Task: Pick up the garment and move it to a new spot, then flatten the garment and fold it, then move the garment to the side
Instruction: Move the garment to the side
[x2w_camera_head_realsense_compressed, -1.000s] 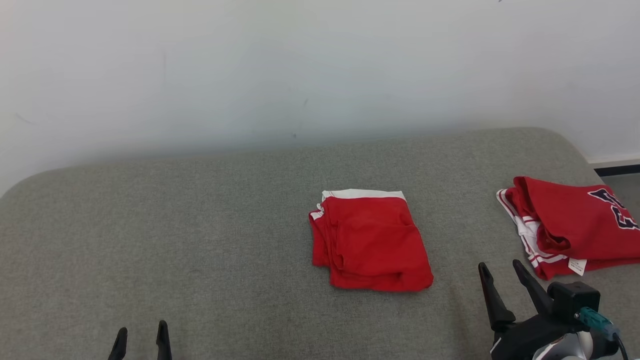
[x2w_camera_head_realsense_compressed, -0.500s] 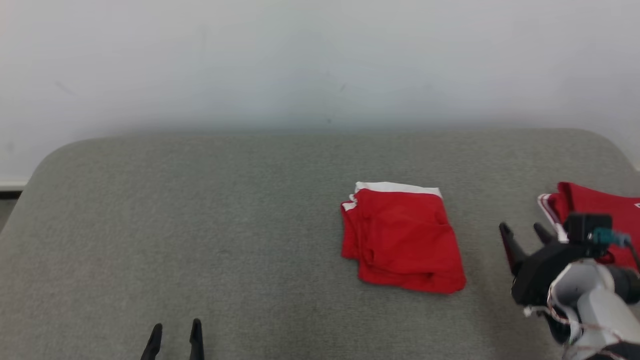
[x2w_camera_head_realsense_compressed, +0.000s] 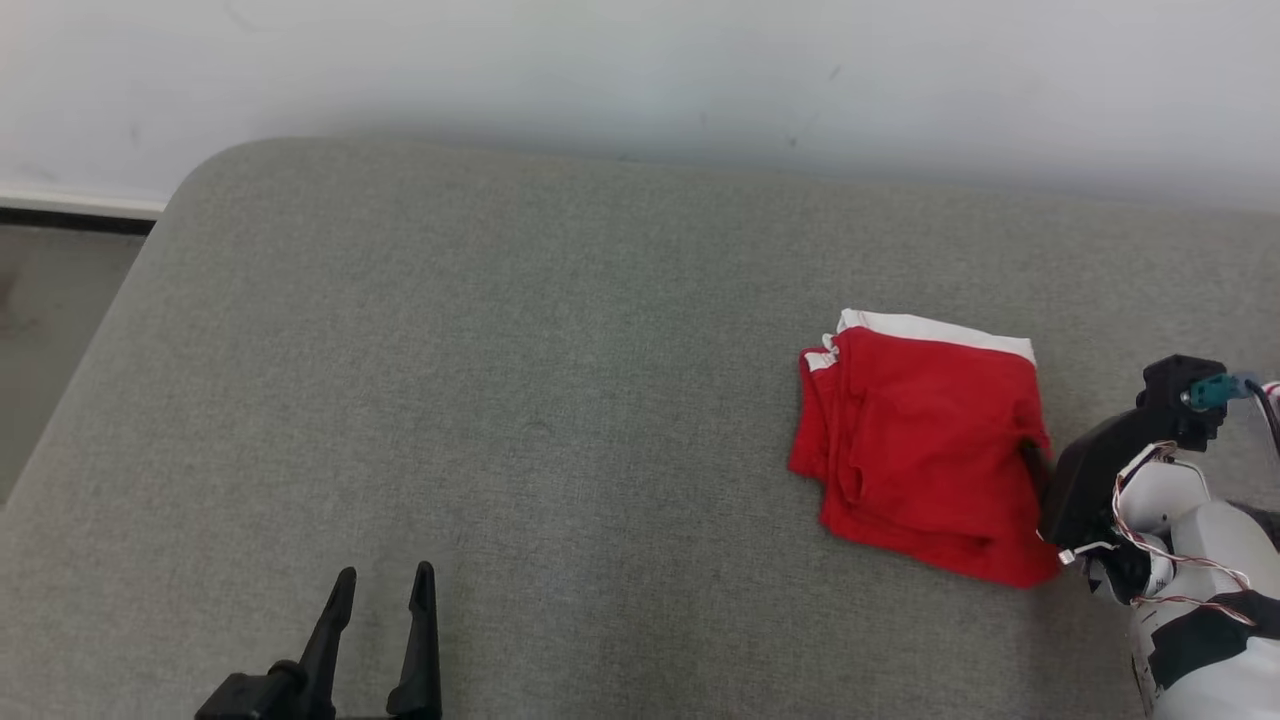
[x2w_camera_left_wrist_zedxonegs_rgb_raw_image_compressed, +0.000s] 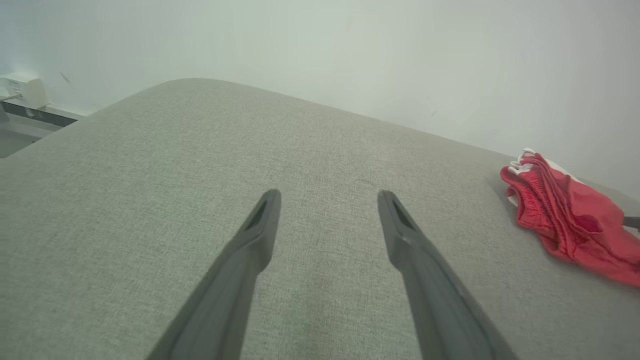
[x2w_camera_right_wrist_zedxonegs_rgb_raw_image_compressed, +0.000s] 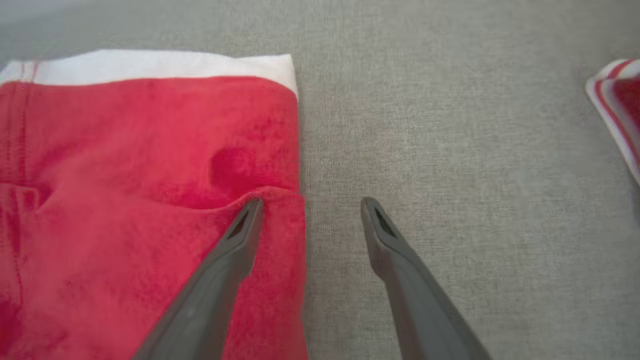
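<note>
Red garment | right end effector spread astride edge | left end effector spread | striped cloth cropped

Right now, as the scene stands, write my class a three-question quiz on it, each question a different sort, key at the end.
1. True or false: the right gripper is shut on the folded red garment.
2. The left gripper is over: A the garment; B bare grey cushion; C the floor.
3. Fill in: the band along the garment's far edge is ___.
Key: 1 false, its jaws stand open; 2 B; 3 white.
</note>
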